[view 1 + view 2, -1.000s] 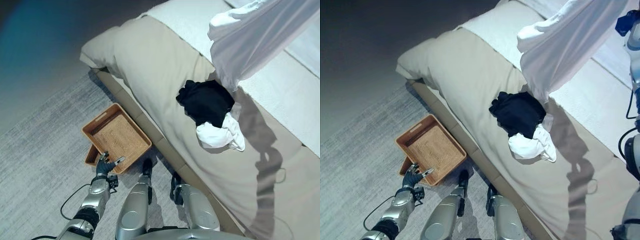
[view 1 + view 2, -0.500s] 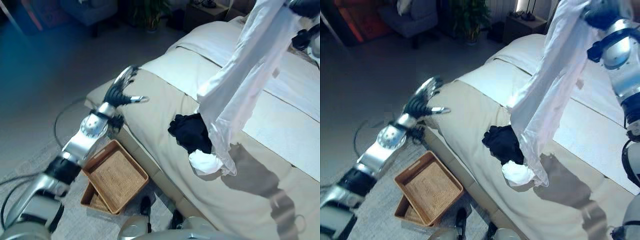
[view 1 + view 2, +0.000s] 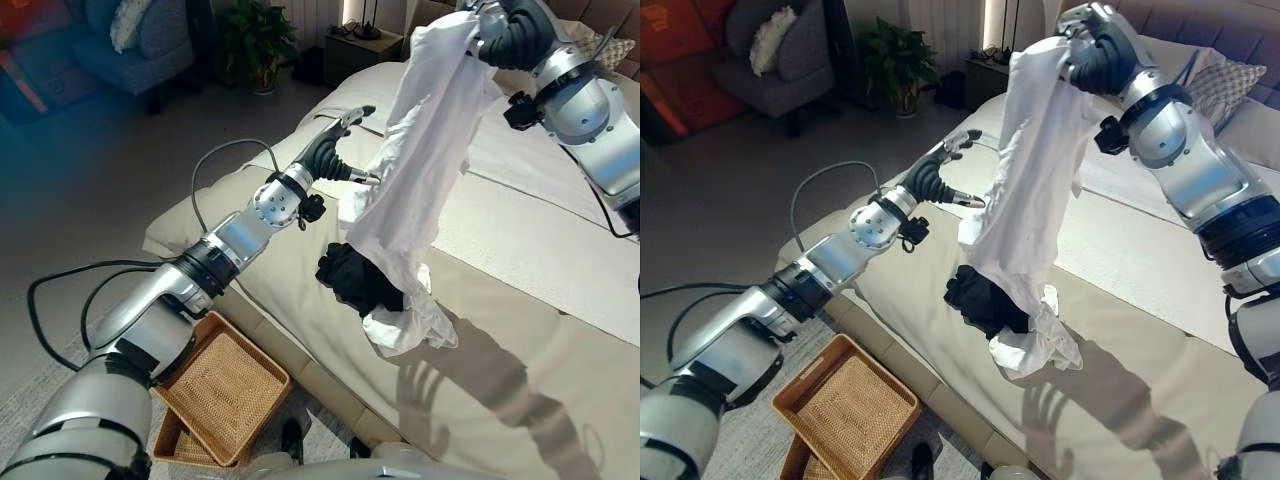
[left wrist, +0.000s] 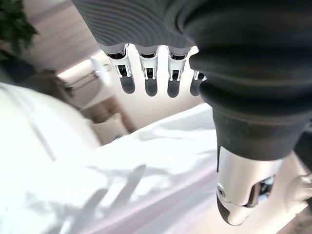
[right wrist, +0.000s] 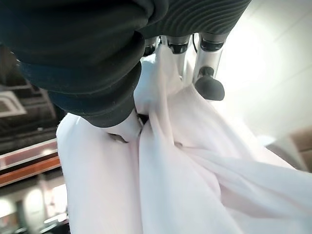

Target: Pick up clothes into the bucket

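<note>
White shirt [image 3: 1025, 190] hangs full-length from the right hand [image 3: 1095, 55], fingers curled round its top at upper centre, held high probably so the hem clears the bed [image 3: 1140, 330]. Left hand [image 3: 940, 175], fingers straight and holding nothing, reaches toward the cloth's edge, likely to gather it. Basket [image 3: 845, 410] waits lower left, beside the bed.

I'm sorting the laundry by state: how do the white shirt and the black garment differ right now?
The white shirt hangs lifted, gripped at its top by the right hand; the black garment lies crumpled on the bed. The white shirt is stretched long, the black garment bunched small. Neither is in the basket.
</note>
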### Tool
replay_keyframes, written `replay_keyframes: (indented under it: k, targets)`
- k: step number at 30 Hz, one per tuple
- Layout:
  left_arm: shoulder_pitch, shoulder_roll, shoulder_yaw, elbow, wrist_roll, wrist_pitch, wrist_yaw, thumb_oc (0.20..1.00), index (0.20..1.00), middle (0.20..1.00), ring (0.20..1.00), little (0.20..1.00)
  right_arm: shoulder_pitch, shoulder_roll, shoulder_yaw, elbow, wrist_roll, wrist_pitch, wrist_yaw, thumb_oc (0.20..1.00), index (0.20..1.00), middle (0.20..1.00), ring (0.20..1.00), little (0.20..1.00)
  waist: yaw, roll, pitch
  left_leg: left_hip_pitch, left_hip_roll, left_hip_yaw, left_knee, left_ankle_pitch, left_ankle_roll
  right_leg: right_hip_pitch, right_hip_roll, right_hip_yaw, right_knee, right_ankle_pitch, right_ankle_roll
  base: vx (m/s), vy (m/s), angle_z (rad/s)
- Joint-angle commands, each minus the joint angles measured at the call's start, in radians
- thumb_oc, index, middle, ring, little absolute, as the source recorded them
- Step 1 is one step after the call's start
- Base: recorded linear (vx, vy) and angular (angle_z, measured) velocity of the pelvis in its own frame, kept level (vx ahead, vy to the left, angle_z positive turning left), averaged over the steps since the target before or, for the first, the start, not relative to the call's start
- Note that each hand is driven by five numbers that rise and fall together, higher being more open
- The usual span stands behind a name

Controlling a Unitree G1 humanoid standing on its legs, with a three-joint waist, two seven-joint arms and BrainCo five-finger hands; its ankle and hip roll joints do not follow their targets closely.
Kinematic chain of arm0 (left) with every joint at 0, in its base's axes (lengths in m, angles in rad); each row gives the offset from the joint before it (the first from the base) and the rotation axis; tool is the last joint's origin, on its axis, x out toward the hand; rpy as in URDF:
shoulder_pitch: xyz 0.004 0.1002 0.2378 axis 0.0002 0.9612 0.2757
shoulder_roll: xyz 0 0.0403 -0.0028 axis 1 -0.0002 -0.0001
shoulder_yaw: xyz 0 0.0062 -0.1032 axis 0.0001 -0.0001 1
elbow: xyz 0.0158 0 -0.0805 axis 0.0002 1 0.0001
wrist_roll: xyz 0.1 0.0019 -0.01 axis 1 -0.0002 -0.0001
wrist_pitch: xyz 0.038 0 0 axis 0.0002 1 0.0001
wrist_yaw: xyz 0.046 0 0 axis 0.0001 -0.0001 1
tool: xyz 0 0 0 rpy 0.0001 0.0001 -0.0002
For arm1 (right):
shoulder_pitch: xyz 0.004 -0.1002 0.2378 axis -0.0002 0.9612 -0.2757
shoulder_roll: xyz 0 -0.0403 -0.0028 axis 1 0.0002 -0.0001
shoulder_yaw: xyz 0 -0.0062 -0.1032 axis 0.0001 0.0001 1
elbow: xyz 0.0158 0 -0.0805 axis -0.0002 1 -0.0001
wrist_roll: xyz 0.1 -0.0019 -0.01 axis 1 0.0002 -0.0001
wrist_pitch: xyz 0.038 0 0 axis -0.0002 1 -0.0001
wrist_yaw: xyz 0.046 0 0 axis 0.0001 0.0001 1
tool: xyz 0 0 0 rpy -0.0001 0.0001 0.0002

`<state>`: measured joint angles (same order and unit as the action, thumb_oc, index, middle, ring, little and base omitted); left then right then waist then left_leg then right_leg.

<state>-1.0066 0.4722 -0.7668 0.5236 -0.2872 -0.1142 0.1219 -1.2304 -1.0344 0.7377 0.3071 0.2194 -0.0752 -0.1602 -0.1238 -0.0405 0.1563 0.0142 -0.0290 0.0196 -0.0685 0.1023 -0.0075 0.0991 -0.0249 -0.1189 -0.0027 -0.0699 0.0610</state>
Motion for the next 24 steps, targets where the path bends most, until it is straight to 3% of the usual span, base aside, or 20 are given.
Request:
replay_keyframes:
  k: [1,12,18,19,24]
  targets:
    - [-0.077,-0.034,-0.033,0.113,0.030,-0.006,-0.007,1.000,1.000,1.000,1.000,1.000,-0.032,-0.014,-0.110,-0.069,0.044,-0.064,-0.034,0.200,0.200,0.200,0.200,0.200,0.018,-0.029,-0.052,0.040,0.044,0.042,0.043,-0.107,-0.042,-0.066,-0.086,-0.003,0.004,0.099,0.093,0.00,0.007,-0.07]
    - [-0.094,-0.118,-0.008,0.250,0.130,0.031,0.024,1.000,1.000,1.000,1.000,1.000,0.057,-0.005,-0.224,-0.247,0.059,-0.097,-0.031,0.200,0.200,0.200,0.200,0.200,0.011,-0.026,-0.046,0.044,0.042,0.042,0.051,-0.117,-0.037,-0.059,-0.086,0.000,0.005,0.094,0.093,0.00,0.001,-0.01]
    - [-0.090,-0.147,-0.011,0.198,-0.036,0.013,-0.017,1.000,1.000,1.000,1.000,1.000,0.096,0.017,-0.252,-0.353,0.117,-0.116,0.005,0.200,0.200,0.200,0.200,0.200,0.007,-0.023,-0.046,0.045,0.042,0.041,0.052,-0.117,-0.036,-0.057,-0.085,-0.002,0.003,0.093,0.092,0.00,0.000,0.00]
    - [-0.107,-0.125,-0.056,0.116,-0.140,0.002,-0.074,1.000,1.000,1.000,1.000,1.000,0.095,0.010,-0.242,-0.376,0.146,-0.118,0.022,0.200,0.200,0.200,0.200,0.200,0.006,-0.019,-0.046,0.044,0.042,0.040,0.051,-0.115,-0.038,-0.057,-0.084,-0.004,-0.001,0.096,0.093,0.00,0.000,0.00]
    - [-0.154,-0.077,-0.147,-0.006,-0.290,0.009,-0.130,1.000,1.000,1.000,1.000,1.000,0.115,0.002,-0.237,-0.401,0.163,-0.119,0.038,0.200,0.200,0.200,0.200,0.200,0.009,-0.018,-0.049,0.039,0.044,0.037,0.049,-0.109,-0.042,-0.056,-0.084,-0.013,-0.007,0.102,0.093,0.00,0.000,0.00]
